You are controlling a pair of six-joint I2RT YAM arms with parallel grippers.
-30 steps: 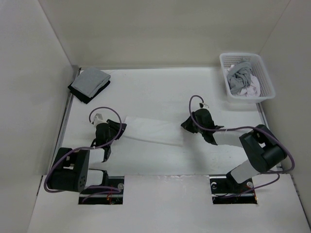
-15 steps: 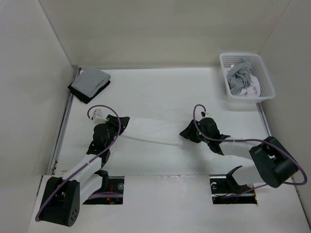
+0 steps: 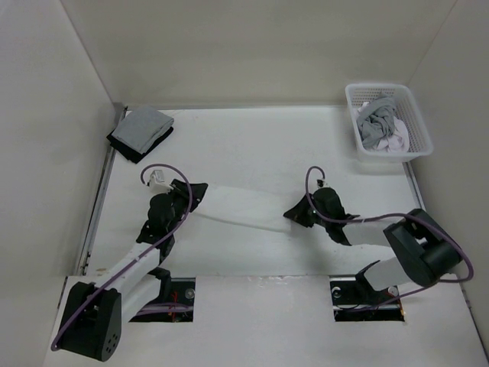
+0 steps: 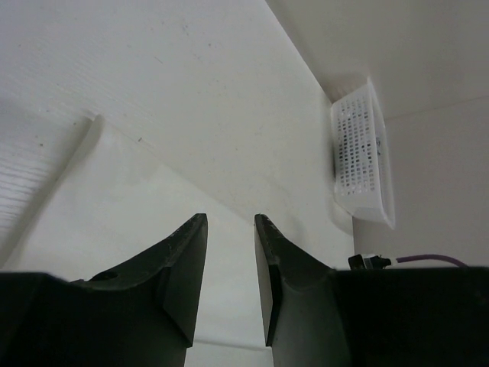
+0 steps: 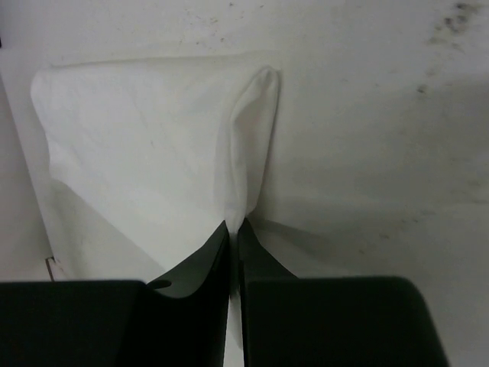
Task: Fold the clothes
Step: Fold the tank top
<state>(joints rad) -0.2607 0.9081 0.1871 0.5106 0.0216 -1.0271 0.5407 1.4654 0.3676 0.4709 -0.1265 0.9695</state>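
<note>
Table (image 3: 252,145): white, w/ walls on 3 sides. The white garment (image 3: 244,208) lies in the middle of it as a long flat band going left-right, its left end a bit farther than its right end.

Left arm (image 3: 145,245) reaches from the near-left corner to the band's left end. Right arm (image 3: 367,228) comes from near-right & lies low toward the band's right end.

Basket (image 3: 356,130) stands at the far-right corner, w/ grey & white textiles inside. A folded grey-black pile (image 3: 141,131) is at the far-left corner, well apart from the garment.

Left gripper (image 3: 192,191) is at the garment's left end. In its wrist view the 2 fingers are apart w/ a clear gap & nothing is seen btw them, only white surface beyond.

Right gripper (image 3: 294,214) is at the right end. Its wrist view shows the fingers almost together, clamped on a raised fold of the garment. The fold goes up as a ridge to the tips, the rest lies flat on the table.
</note>
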